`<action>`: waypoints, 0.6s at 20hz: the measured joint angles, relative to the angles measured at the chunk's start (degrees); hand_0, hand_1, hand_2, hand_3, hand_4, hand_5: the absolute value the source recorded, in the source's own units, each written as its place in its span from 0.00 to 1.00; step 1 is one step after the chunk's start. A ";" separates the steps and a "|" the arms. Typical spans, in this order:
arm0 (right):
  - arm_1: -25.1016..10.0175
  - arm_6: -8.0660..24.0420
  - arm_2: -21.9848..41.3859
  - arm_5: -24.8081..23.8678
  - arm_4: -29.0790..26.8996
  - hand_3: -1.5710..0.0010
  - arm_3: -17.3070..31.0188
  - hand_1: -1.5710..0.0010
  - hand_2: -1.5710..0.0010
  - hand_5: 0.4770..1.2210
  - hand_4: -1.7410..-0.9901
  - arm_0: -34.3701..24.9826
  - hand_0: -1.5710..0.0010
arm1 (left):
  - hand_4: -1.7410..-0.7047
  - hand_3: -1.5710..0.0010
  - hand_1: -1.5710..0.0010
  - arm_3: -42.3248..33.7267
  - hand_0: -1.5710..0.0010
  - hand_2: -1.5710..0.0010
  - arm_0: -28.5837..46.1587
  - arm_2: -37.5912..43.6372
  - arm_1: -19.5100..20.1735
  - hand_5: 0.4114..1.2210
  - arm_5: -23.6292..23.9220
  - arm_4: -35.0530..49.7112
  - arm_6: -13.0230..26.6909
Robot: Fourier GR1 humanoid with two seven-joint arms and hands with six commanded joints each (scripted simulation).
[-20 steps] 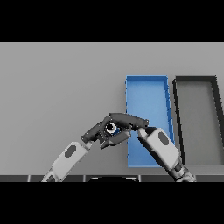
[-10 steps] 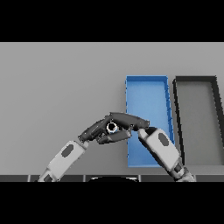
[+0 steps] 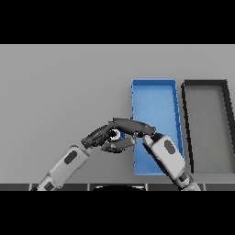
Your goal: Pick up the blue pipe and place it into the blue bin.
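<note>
**Carrying the pipe toward the blue bin**

Watching from the head view, I see both hands meeting low in the scene, just beside the near-left corner of the blue bin [image 3: 153,98]. The right hand [image 3: 98,137] has its fingers and thumb curled round the blue pipe [image 3: 114,134]; only the pipe's pale ring end shows between the dark fingers, so I can't judge how much of it is gripped. The right hand [image 3: 133,125] is bent round the pipe, fingers on the far side and thumb on the near side, reaching leftward across the left hand.

Compared with a second ago, the pair of hands sits at about the same height and the right fingers stretch further over the left hand. The blue of the pipe is now mostly hidden. The hands have barely shifted sideways, so the pipe is at the bin's left wall, not yet over its floor.

I judge the pick as done and the transfer as only starting. The next move calls for a shift to the right, over the wall. The black bin [image 3: 204,85] stands just beyond the blue one, so an overshoot matters.
</note>
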 measured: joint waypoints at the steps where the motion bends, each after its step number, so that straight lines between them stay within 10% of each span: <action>1: -0.29 -0.99 -0.19 0.68 0.32 0.00 0.08 0.00 0.00 1.00 0.33 0.57 0.00 | 0.82 0.96 0.96 -0.43 0.96 0.97 0.72 0.08 0.66 0.28 -0.25 0.25 -0.50; 9: 0.69 2.99 -2.80 0.06 -4.63 0.00 -0.66 0.00 0.00 1.00 0.33 0.46 0.00 | 0.81 0.99 0.99 0.36 0.99 0.99 0.91 0.32 -0.68 0.17 0.07 1.74 3.41; 12: -0.69 9.31 -4.17 -2.63 -14.57 0.00 -3.36 0.00 0.00 1.00 0.17 -1.17 0.00 | 0.80 1.00 1.00 0.15 1.00 1.00 1.83 0.42 -0.10 0.14 -0.45 2.30 2.93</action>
